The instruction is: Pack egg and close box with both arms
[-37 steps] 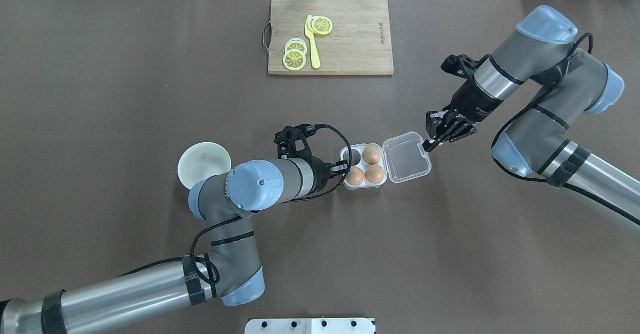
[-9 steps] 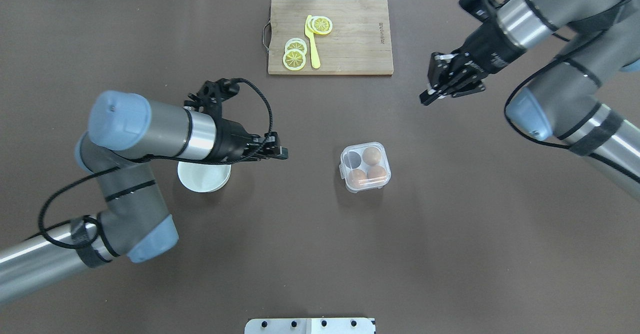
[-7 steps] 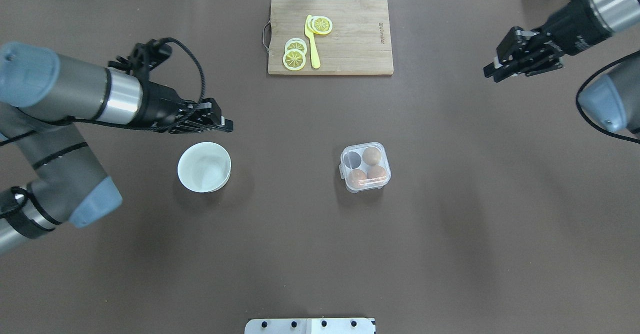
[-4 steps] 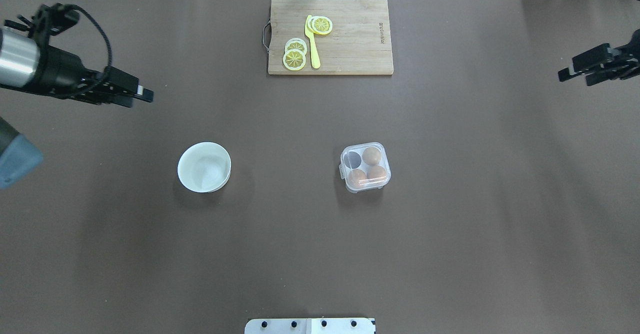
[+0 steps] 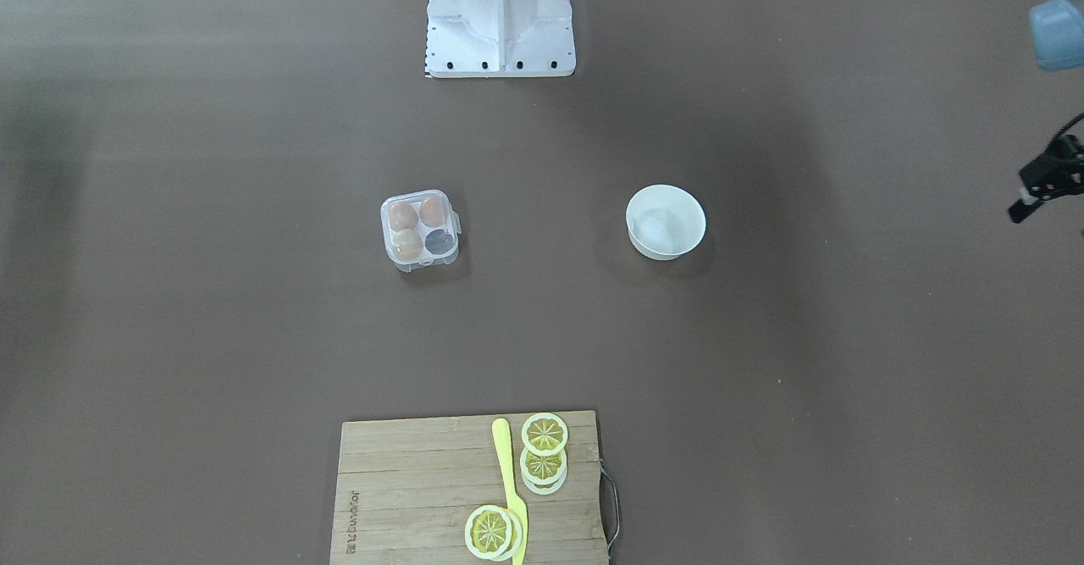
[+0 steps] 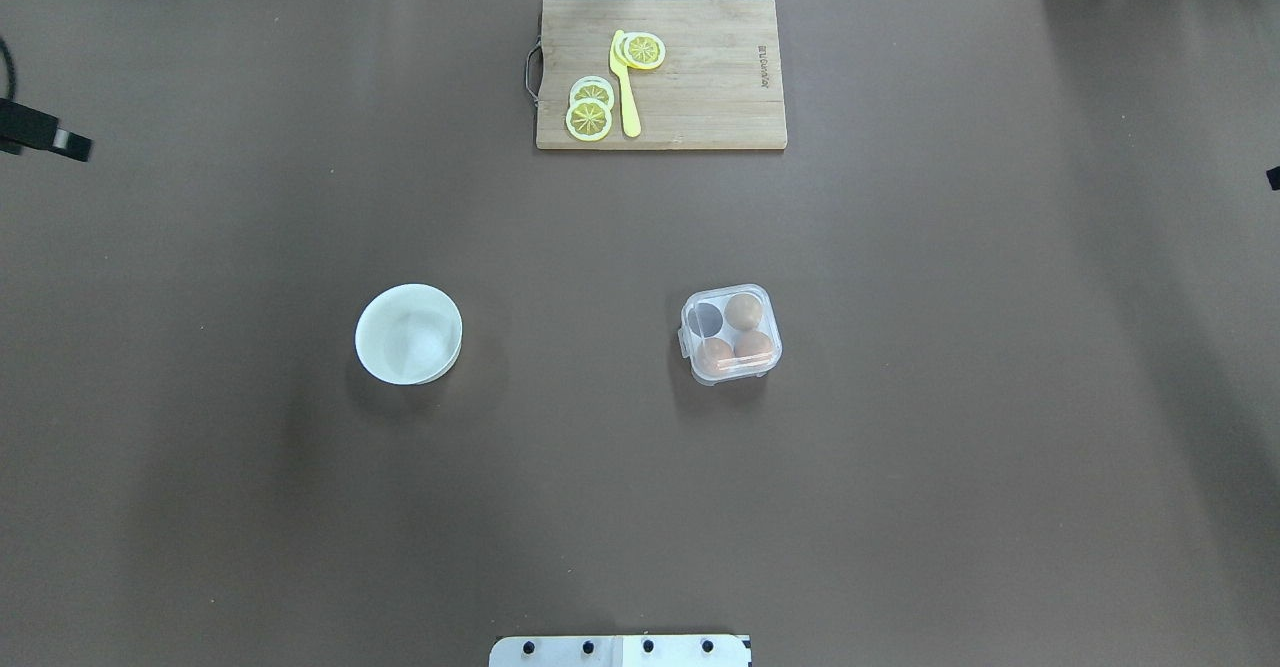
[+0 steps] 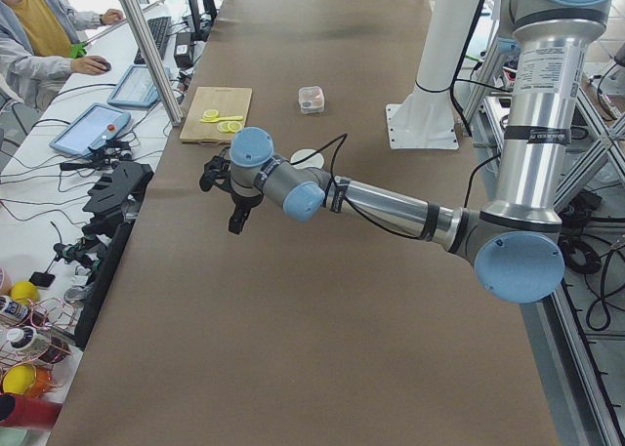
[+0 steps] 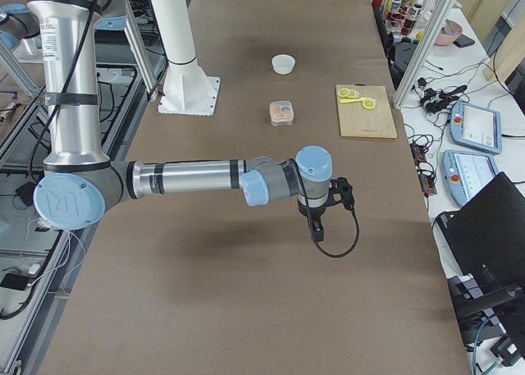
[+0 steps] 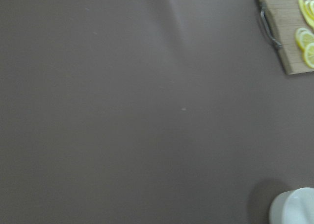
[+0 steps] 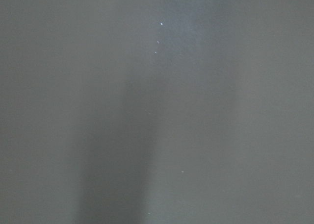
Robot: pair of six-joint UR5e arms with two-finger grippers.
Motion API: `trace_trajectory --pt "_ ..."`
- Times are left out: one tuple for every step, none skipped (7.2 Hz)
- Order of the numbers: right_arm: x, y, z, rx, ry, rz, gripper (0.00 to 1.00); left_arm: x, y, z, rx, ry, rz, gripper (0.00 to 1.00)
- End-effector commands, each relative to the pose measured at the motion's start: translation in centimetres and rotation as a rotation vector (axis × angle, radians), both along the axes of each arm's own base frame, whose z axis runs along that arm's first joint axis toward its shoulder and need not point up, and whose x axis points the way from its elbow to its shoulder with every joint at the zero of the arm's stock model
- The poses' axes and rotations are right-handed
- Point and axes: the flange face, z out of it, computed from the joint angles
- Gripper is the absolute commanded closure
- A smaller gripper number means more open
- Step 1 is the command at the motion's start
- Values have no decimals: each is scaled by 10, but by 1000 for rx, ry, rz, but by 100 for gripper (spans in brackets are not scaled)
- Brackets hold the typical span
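Note:
The clear box (image 6: pixel 730 335) stands shut at mid table, also in the front view (image 5: pixel 420 230). Inside are two alike orange-brown eggs (image 6: pixel 714 354) (image 6: pixel 754 346) and a paler tan egg (image 6: pixel 742 311); one cell is empty. My left gripper (image 6: pixel 62 140) is far off at the table's left edge, its fingers apart, and shows in the front view (image 5: pixel 1020 207). Of my right gripper only a sliver (image 6: pixel 1274 178) shows at the right edge; I cannot tell whether it is open or shut. Neither gripper holds anything that I can see.
A white bowl (image 6: pixel 408 334) stands left of the box. A wooden cutting board (image 6: pixel 700 77) with lemon slices (image 6: pixel 589 119) and a yellow knife (image 6: pixel 627 87) lies at the far edge. The white robot base (image 6: pixel 620 650) is at the near edge.
The box lid, open five seconds ago, is shut. Both arms have swung outward from the box to the table's left and right edges, almost out of the overhead view.

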Motion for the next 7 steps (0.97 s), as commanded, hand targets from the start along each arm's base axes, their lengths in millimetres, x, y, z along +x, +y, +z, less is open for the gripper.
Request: trace_trajectory --pt "23 10 43 10 81 -71 0 -52 35 70 -103 -190 70 2" --pt "24 6 39 -28 85 -76 0 -56 50 84 -66 -219 48 2" --pt "24 -9 23 -60 79 -91 0 -54 58 100 -66 -212 53 2" --pt "25 -14 23 -54 91 -115 0 -54 58 104 -71 -211 55 2" --pt "26 -12 25 -56 92 -117 0 -54 57 99 -63 -210 54 2" --pt "26 -11 27 -57 93 -117 0 -54 55 93 -51 -210 53 2" --pt "26 -10 26 -56 93 -117 0 -54 57 94 -53 -209 55 2"
